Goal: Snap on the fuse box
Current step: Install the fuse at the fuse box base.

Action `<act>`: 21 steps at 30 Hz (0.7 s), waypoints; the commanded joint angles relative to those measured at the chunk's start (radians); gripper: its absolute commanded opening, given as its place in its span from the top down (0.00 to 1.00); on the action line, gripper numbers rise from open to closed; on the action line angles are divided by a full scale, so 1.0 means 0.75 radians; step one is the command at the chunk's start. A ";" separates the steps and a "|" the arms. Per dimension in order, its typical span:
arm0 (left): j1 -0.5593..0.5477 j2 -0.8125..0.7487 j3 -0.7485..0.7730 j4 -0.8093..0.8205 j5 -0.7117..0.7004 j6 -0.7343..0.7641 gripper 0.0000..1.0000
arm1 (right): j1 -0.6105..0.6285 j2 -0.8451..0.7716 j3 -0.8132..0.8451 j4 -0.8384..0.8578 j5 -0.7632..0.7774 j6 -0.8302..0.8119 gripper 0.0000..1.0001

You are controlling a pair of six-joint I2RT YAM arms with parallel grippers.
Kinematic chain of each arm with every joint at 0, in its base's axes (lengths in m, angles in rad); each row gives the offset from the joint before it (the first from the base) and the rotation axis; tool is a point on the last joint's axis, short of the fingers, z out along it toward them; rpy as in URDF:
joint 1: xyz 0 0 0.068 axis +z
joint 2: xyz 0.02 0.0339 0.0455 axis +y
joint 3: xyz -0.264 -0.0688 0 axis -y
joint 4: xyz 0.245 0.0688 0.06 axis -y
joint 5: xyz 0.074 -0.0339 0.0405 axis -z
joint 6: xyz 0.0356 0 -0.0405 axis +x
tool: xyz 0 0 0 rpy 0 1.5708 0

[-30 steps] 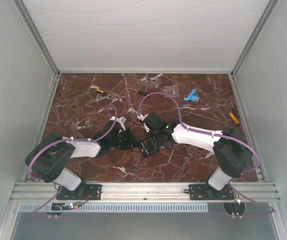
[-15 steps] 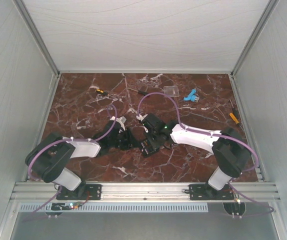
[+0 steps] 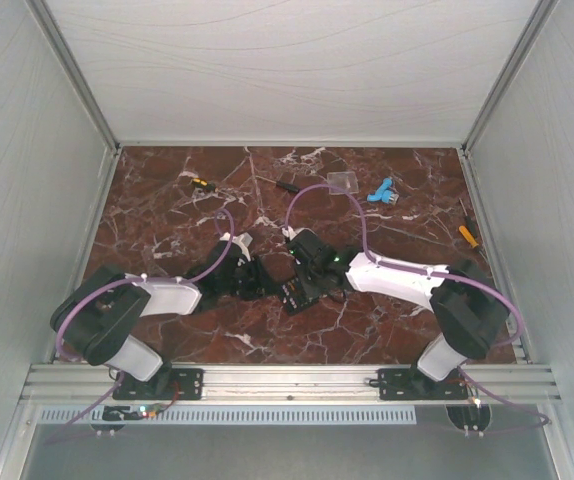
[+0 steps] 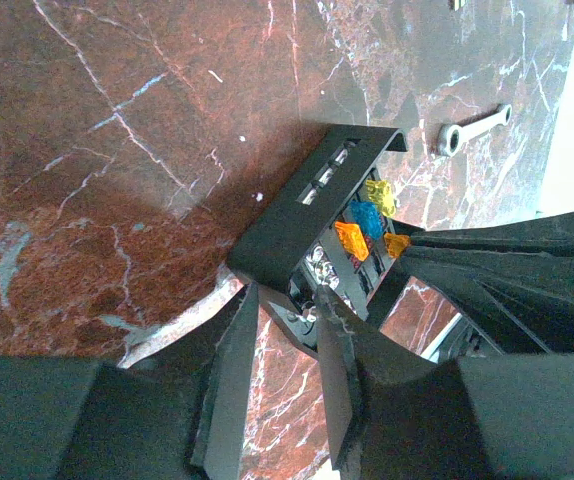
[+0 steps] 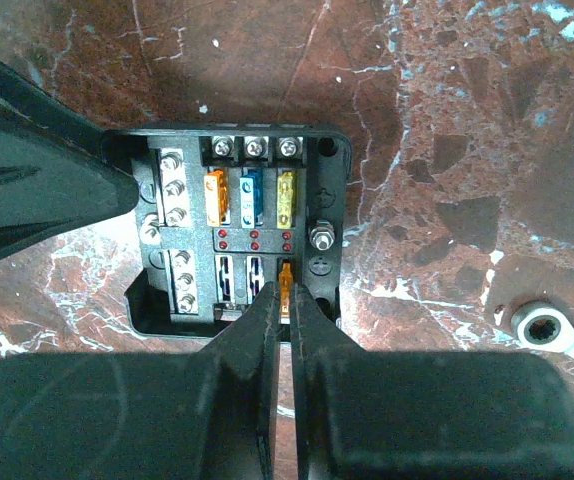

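The fuse box (image 3: 298, 291) is a small black box lying face up mid-table between both arms. Its face (image 5: 242, 235) carries orange, blue and yellow fuses in the upper row and screw terminals on the left. My right gripper (image 5: 285, 292) is shut on a thin orange fuse (image 5: 286, 278) standing in the lower right slot. From the other side, my left gripper (image 4: 287, 305) is shut on the box's near corner (image 4: 307, 215), one finger on each side. In the top view the right gripper (image 3: 312, 272) is over the box and the left gripper (image 3: 264, 284) is at its left edge.
A clear plastic square plate (image 3: 343, 182) and a blue part (image 3: 381, 191) lie at the back. A yellow-handled tool (image 3: 467, 235) is at the right edge, a small yellow-black piece (image 3: 200, 183) at the back left. A small metal wrench (image 5: 552, 335) lies right of the box.
The right gripper's fingers have closed slightly further, and the right arm with its purple cable has shifted a little. The left arm and the fuse box have stayed put.
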 commanded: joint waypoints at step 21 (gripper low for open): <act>-0.009 -0.013 0.026 0.013 -0.022 -0.007 0.70 | 0.021 0.025 -0.123 -0.113 0.032 0.012 1.00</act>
